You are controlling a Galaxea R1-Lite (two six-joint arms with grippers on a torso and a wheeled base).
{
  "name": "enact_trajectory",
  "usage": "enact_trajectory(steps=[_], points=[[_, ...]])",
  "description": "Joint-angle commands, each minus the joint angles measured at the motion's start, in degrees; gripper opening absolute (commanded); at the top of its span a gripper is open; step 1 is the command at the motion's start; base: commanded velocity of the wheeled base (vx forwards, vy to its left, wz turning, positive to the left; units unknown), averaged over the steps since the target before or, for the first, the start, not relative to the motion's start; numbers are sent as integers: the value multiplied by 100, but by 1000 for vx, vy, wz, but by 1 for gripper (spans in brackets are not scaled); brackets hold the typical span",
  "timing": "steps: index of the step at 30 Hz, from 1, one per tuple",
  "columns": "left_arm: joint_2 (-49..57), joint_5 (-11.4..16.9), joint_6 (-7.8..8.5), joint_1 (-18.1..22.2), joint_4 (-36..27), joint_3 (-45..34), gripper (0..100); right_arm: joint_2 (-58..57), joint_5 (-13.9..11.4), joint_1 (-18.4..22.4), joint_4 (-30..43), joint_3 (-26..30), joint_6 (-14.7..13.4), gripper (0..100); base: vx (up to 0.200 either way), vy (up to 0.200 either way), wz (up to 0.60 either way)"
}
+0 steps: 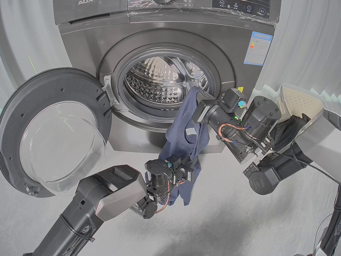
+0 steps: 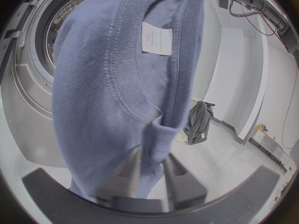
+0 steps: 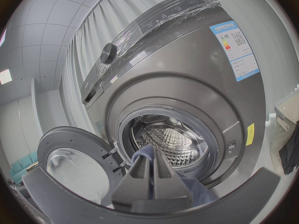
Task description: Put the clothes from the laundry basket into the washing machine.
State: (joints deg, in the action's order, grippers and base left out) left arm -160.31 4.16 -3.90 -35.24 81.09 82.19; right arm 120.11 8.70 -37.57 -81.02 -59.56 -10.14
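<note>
A navy blue shirt (image 1: 184,139) hangs in front of the washing machine's open drum (image 1: 160,79). My right gripper (image 1: 197,94) is shut on the shirt's top edge, just at the lower right of the drum mouth; in its wrist view the fingers (image 3: 141,175) pinch blue cloth (image 3: 199,187). Lower down, my left gripper (image 1: 186,164) is closing on a fold of the shirt's lower part. The cloth (image 2: 102,78) runs between its fingers (image 2: 132,171), collar label facing the camera. The laundry basket (image 1: 302,102) stands at the right with a dark garment (image 1: 287,128) draped over it.
The round machine door (image 1: 53,132) is swung fully open to the left, low over the floor. The drum (image 3: 168,140) looks bare inside. The basket's dark garment (image 2: 199,122) hangs over its rim. Pale floor spreads in front of the machine.
</note>
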Motion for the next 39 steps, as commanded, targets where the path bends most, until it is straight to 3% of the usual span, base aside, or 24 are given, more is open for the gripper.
enact_trajectory(steps=[1,6,16,22,30,35,39], points=[[-9,-3,-5,35,38,-10,0,-6,0,13,-2,6,-5,0,0,0,0],[35,-3,-5,53,188,-115,0,-23,0,75,-10,76,-5,0,0,0,0],[351,15,30,132,750,-1152,0,-67,-9,198,-28,6,-5,0,0,0,0],[887,24,30,308,768,-1469,0,-173,-9,338,-2,50,-5,0,0,0,0],[1898,76,47,457,768,-2620,0,-225,-62,523,-28,68,-14,0,0,0,0],[2030,103,197,685,777,-2699,0,-322,-53,532,-37,120,-32,0,0,0,0],[2161,120,197,808,777,-2796,0,-410,-71,558,-28,243,-49,0,0,0,0]])
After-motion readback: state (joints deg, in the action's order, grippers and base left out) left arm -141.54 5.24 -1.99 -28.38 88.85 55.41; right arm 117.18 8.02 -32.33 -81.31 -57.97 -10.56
